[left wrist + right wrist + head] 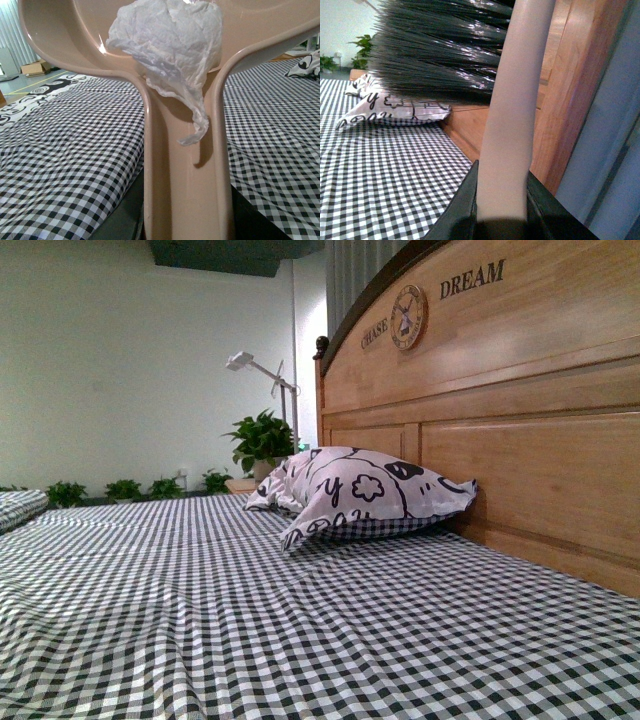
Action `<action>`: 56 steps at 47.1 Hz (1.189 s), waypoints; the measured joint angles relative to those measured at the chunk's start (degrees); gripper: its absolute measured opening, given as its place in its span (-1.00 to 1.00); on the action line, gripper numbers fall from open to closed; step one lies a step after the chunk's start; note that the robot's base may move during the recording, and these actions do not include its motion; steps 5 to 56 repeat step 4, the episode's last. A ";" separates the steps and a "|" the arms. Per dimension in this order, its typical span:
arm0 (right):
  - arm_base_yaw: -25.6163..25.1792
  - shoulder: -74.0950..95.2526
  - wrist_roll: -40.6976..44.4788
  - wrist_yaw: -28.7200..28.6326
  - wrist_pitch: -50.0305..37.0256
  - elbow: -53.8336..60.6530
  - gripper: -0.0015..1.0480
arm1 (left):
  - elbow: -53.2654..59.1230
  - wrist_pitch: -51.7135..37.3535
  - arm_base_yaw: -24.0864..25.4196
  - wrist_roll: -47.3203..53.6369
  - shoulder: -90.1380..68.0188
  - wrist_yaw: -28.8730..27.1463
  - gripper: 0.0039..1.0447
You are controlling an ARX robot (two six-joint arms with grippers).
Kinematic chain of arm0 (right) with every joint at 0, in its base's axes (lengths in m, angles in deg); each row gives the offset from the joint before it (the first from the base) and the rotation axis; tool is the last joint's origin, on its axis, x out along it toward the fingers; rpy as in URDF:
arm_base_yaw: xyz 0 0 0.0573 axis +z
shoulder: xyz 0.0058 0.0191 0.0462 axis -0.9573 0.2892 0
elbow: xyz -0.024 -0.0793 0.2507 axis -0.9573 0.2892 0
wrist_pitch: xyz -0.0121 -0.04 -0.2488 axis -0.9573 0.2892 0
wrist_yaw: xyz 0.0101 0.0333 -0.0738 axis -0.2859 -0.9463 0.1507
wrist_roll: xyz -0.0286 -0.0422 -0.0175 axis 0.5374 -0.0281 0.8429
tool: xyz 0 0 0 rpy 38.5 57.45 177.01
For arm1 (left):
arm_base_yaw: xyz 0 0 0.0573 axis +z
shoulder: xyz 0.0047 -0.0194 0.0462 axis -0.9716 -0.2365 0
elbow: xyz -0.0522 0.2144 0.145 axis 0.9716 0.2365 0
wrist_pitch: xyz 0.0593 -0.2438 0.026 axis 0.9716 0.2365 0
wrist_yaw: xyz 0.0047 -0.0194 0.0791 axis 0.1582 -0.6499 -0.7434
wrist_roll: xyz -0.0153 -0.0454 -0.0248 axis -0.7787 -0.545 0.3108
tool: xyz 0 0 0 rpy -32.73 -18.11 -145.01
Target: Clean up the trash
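**newbie_bot:** so where's the trash (pixel 167 42) right now? front view just shows checkered bedsheet (pixel 300 620), a pillow (pixel 360 490) against the wooden headboard (pixel 520 390), and no arms at all

**arx_tinkerer:** check the left wrist view. The crumpled white wad sits in the pan of the dustpan (pixel 60 40), right where the scoop narrows into the handle, with a thin tail of tissue trailing down the handle channel. Nothing else is in the pan that I can see

**newbie_bot:** is it gonna stay put?

**arx_tinkerer:** my guess: it's featherlight, soft, no stiffness at all, so a tilt or a draft could roll it out. I wouldn't pinch the wad itself; carry it by the dustpan and keep the pan level

**newbie_bot:** and the grippers?

**arx_tinkerer:** the left one's fingers show at the bottom of the frame. The dustpan handle runs straight down to the camera, clamped between them. The right gripper (pixel 502 200) has dark jaws closed snug on either side of the brush (pixel 445 45) handle, black bristles hanging above the bed by the headboard
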 joint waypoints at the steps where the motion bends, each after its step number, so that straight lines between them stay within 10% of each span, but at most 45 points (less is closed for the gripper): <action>1: 0.00 -0.02 0.00 0.00 0.00 0.00 -0.67 | 0.00 0.00 0.00 0.00 0.00 0.00 -0.54; 56: 0.00 0.00 0.00 0.00 0.00 0.00 -0.67 | 0.00 0.00 0.00 0.00 0.00 0.00 -0.54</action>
